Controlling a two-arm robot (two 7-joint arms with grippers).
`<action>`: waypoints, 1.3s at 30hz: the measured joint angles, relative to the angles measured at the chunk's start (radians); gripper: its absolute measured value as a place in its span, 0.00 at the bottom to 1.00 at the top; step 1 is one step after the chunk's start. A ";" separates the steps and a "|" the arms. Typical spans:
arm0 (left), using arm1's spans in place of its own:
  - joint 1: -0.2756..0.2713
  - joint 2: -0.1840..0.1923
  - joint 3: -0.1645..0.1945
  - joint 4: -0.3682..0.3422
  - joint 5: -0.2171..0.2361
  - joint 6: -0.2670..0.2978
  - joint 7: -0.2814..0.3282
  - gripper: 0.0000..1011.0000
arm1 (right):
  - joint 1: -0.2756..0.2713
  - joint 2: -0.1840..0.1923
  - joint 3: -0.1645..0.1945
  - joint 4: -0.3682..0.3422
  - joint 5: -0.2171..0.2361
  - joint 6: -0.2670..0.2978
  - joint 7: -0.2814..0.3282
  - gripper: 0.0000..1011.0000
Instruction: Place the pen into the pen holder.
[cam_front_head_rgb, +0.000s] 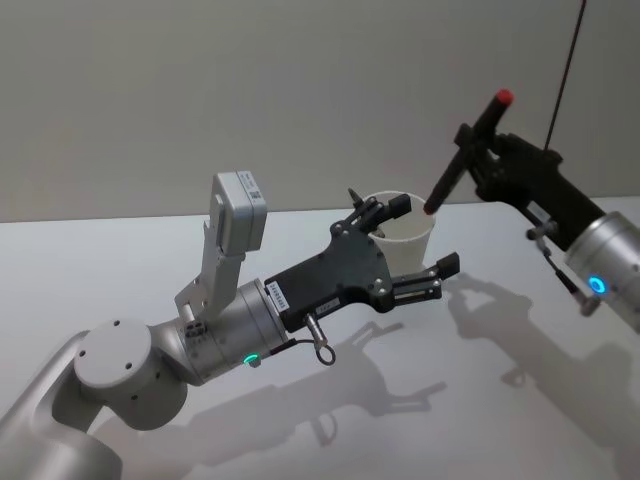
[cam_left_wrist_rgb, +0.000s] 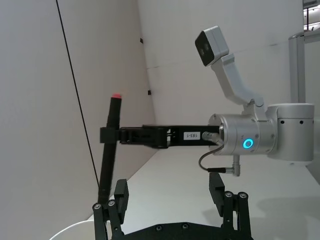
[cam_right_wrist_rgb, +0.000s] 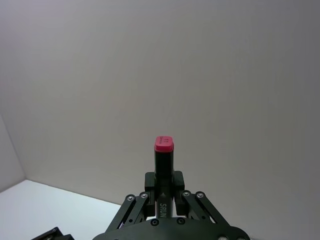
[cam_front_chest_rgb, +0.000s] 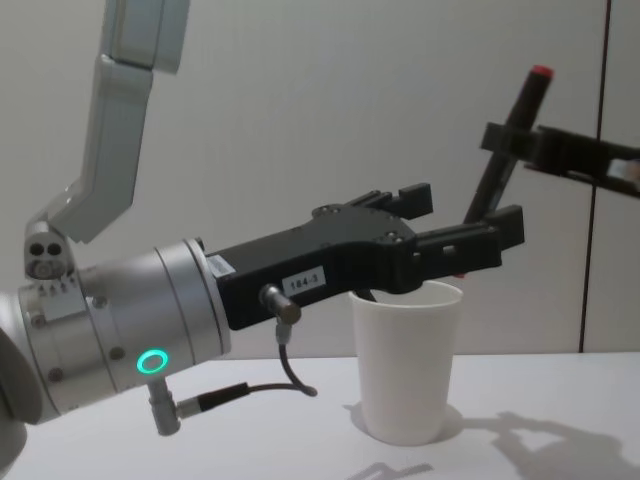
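The pen (cam_front_head_rgb: 452, 172) is black with a red cap and hangs tilted, cap up. My right gripper (cam_front_head_rgb: 478, 140) is shut on its upper part. Its lower tip hovers just above the right side of the pen holder's rim. The pen holder (cam_front_head_rgb: 408, 245), a white paper cup (cam_front_chest_rgb: 408, 360), stands upright on the table. My left gripper (cam_front_head_rgb: 424, 237) is open, its fingers spread at rim height over the cup without touching it. From the chest, one left finger (cam_front_chest_rgb: 495, 238) hides part of the pen just above its lower tip (cam_front_chest_rgb: 488, 190). In the left wrist view the pen (cam_left_wrist_rgb: 106, 170) stands beyond my open left gripper (cam_left_wrist_rgb: 168, 189).
The white table (cam_front_head_rgb: 520, 400) runs up to a plain wall behind the cup. A thin dark cable (cam_front_head_rgb: 562, 80) hangs along the wall at the right. Both arms crowd the space around the cup.
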 joint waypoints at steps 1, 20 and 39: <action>0.000 0.000 0.000 0.000 0.000 0.000 0.000 0.99 | 0.003 -0.002 -0.002 0.005 -0.013 -0.005 0.003 0.20; 0.000 0.000 0.000 0.000 0.000 0.000 0.000 0.99 | 0.095 -0.086 -0.055 0.151 -0.190 -0.057 0.044 0.20; 0.000 0.000 0.000 0.000 0.000 0.000 0.000 0.99 | 0.126 -0.122 -0.077 0.224 -0.220 -0.022 0.060 0.36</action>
